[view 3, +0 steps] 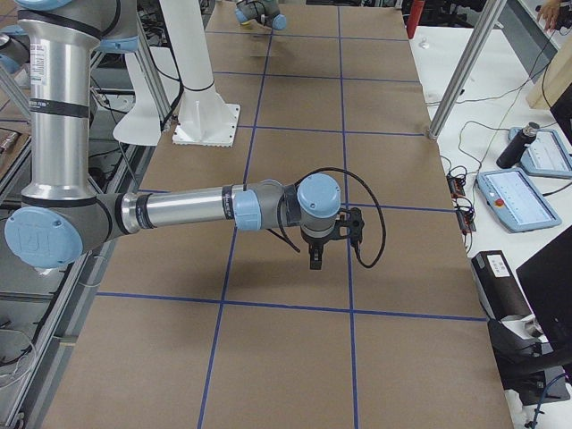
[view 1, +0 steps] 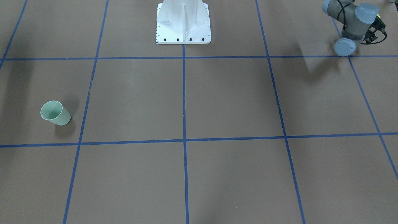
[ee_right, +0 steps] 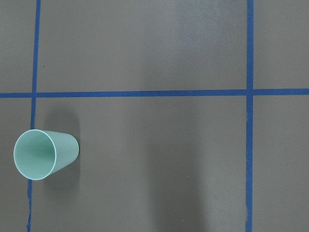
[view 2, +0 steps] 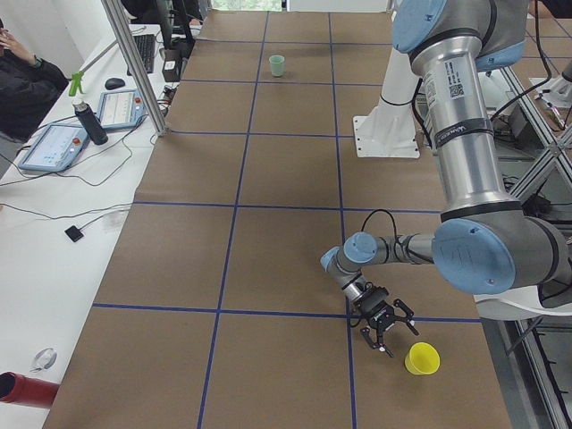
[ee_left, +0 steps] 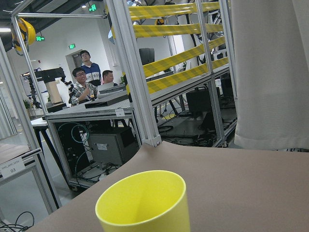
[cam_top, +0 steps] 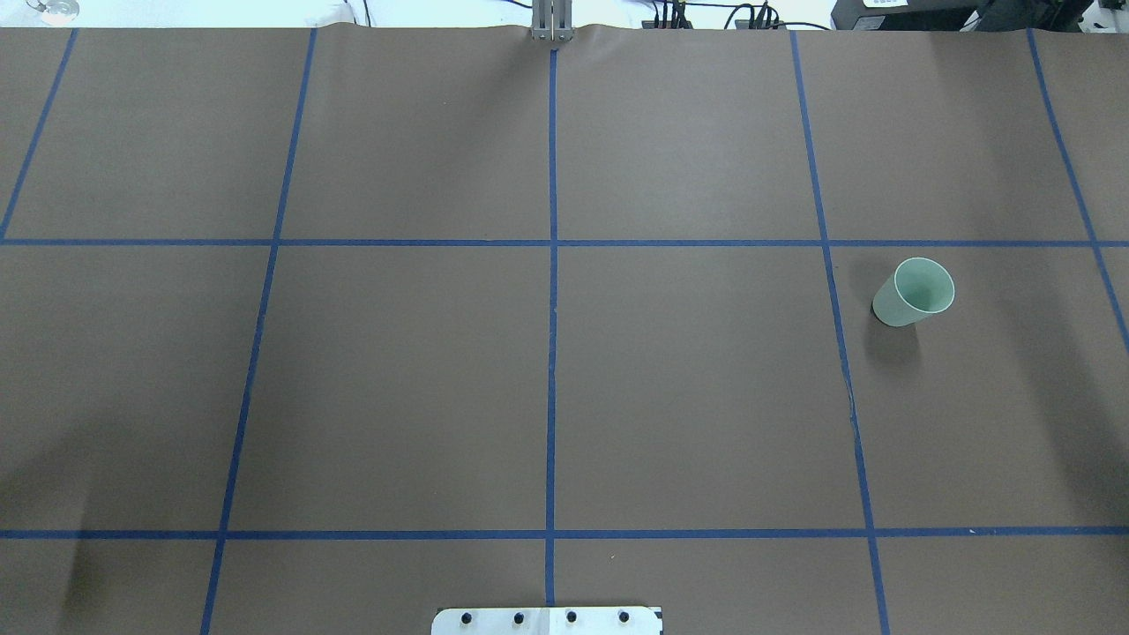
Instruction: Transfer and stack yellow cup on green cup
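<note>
The yellow cup (view 2: 422, 358) stands upright near the table's corner on the left arm's side, and its rim fills the bottom of the left wrist view (ee_left: 145, 203). My left gripper (view 2: 384, 332) hangs low just beside it, apart from it. It shows clearly only in the side view, and it is open. The green cup (cam_top: 913, 294) stands upright on the right half of the table (view 1: 56, 113) and at the lower left of the right wrist view (ee_right: 43, 153). My right gripper (view 3: 315, 259) hovers above the table, state unreadable.
The white robot base (view 1: 183, 25) stands at the table's near-robot edge. Blue tape lines (cam_top: 551, 309) grid the brown table cover. A side desk with tablets and a bottle (view 2: 89, 121) runs along the far edge. Metal frame posts (ee_left: 135, 72) and people stand beyond the table.
</note>
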Tool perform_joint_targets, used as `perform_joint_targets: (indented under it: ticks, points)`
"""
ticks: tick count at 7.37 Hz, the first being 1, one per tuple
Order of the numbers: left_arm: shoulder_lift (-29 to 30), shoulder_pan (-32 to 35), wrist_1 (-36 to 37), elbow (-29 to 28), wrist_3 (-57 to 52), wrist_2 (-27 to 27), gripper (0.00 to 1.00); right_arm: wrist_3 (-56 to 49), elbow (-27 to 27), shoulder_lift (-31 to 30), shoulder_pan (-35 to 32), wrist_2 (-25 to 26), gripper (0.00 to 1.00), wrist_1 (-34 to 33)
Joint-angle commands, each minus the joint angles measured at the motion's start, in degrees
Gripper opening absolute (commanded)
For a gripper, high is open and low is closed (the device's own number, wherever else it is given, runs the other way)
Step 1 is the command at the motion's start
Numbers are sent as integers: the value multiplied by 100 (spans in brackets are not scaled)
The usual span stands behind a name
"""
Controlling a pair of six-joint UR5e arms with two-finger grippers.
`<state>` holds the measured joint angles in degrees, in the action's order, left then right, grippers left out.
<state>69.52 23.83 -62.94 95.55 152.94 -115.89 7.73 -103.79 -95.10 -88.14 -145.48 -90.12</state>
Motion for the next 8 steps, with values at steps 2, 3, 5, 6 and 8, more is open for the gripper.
perform_joint_targets:
  ticks: [2,3,5,6,8]
  points:
    - [0,-63,-7,-264,34,-83,100,0,-10,0,-2,-7,100,3]
    - [0,-63,-7,-326,34,-83,100,0,-10,0,-2,-15,100,3]
    - [9,-80,-42,-397,42,-127,100,0,-1,0,-2,-15,100,-5]
    - [17,-89,-51,-406,42,-127,100,9,-1,0,-2,-33,100,-6]
    - [26,-98,-60,-458,42,-188,100,9,-10,0,-2,-33,100,-14]
